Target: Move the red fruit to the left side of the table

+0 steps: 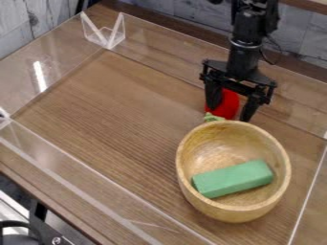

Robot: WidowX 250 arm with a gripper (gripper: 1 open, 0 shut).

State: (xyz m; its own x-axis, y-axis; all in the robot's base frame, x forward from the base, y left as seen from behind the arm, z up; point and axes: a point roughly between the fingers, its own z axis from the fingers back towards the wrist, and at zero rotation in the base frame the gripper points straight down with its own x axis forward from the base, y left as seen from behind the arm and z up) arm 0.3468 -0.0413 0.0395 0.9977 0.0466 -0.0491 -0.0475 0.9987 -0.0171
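The red fruit [230,101] sits on the wood-grain table [115,105] just behind the rim of the wooden bowl, at the right. My black gripper [236,101] points straight down over it, open, with one finger on each side of the fruit. Only a strip of red shows between the fingers; the leafy cap [209,117] peeks out at the bowl's edge. Whether the fingers touch the fruit I cannot tell.
A round light wooden bowl [234,172] holding a green rectangular block [234,179] stands in front of the fruit. Clear acrylic walls [38,77] edge the table. A clear bracket [102,31] stands at the back left corner.
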